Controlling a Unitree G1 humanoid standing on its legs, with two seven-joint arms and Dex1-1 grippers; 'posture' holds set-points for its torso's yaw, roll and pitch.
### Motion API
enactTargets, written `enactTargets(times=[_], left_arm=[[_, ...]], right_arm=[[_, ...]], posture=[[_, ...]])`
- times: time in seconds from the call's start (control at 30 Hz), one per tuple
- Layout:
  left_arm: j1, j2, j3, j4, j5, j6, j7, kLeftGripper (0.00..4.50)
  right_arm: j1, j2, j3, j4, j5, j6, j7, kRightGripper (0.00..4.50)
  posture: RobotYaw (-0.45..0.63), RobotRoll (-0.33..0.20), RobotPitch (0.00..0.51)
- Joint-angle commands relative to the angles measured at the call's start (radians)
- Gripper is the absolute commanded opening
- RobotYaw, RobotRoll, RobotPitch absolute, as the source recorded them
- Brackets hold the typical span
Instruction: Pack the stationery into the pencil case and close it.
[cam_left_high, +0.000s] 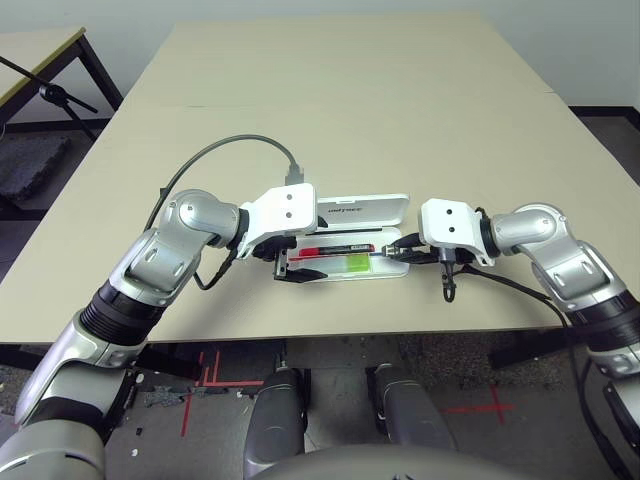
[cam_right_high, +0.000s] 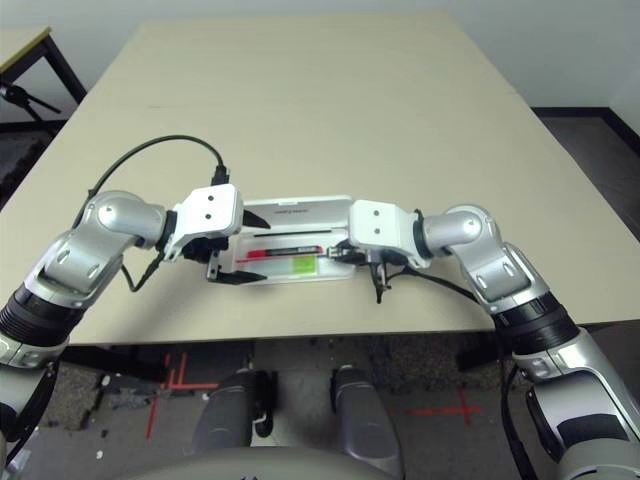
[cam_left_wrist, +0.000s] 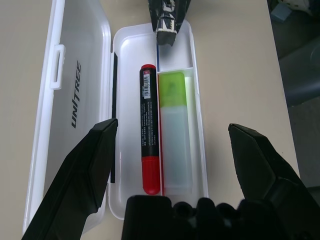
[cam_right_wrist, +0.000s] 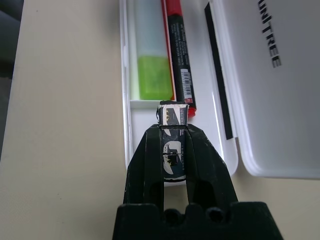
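Right wrist view, lower centre: my right jaws (cam_right_wrist: 174, 131) grip the eraser above the open pencil case (cam_right_wrist: 229, 95). Next, likely: lower, release. My left jaws (cam_left_wrist: 172, 145) stand wide.

A broad table (cam_left_high: 340, 120) with a smooth, pale beige top is seen, narrowed by perspective toward its far end. Its near edge is drawn straight across, and dark frame parts are glimpsed beneath. Directly on the top, close to that near edge, the white pencil case (cam_left_wrist: 131, 52) is laid open and flat, its long side set roughly along the edge. Its hinged lid (cam_left_wrist: 92, 45), marked with dark lettering, is opened toward the table's far side.
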Motion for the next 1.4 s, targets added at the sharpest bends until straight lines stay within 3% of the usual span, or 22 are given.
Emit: enactTargets(times=[0.03,0.33,0.7,0.77,0.9,1.03,1.23,1.4], left_arm=[[0.000,0.002,0.003,0.003,0.008,0.004,0.009,4.50],[0.000,0.003,0.002,0.008,0.008,-0.002,0.008,4.50],[-0.008,-0.005,-0.004,0.029,0.011,-0.015,0.003,4.50],[-0.010,-0.006,-0.004,0.033,0.012,-0.017,0.002,4.50],[-0.006,0.001,-0.001,0.034,0.011,-0.022,-0.001,4.50],[0.005,0.013,0.010,0.030,0.008,-0.017,0.002,4.50],[0.024,0.034,0.025,0.029,0.003,-0.017,0.004,4.50],[0.041,0.047,0.035,0.024,-0.001,-0.015,0.002,4.50]], right_arm=[[-0.008,0.015,0.016,0.007,-0.005,-0.013,0.017,0.32],[0.000,0.019,0.018,-0.007,-0.014,-0.001,0.028,0.32],[0.019,-0.030,-0.026,-0.109,0.054,0.136,0.079,4.38],[0.022,-0.050,-0.042,-0.132,0.081,0.183,0.091,4.45],[0.040,-0.180,-0.130,-0.184,0.207,0.389,0.163,4.45],[0.121,-0.326,-0.222,-0.189,0.289,0.395,0.256,4.45],[0.222,-0.401,-0.362,-0.179,0.394,0.437,0.274,4.45],[0.264,-0.399,-0.407,-0.184,0.429,0.454,0.239,4.45]], posture=[[-0.06,0.000,0.098],[-0.07,0.000,0.095],[-0.08,0.000,0.089],[-0.08,0.000,0.090],[-0.08,0.000,0.092],[-0.08,0.000,0.094],[-0.09,0.000,0.099],[-0.09,0.000,0.104]])
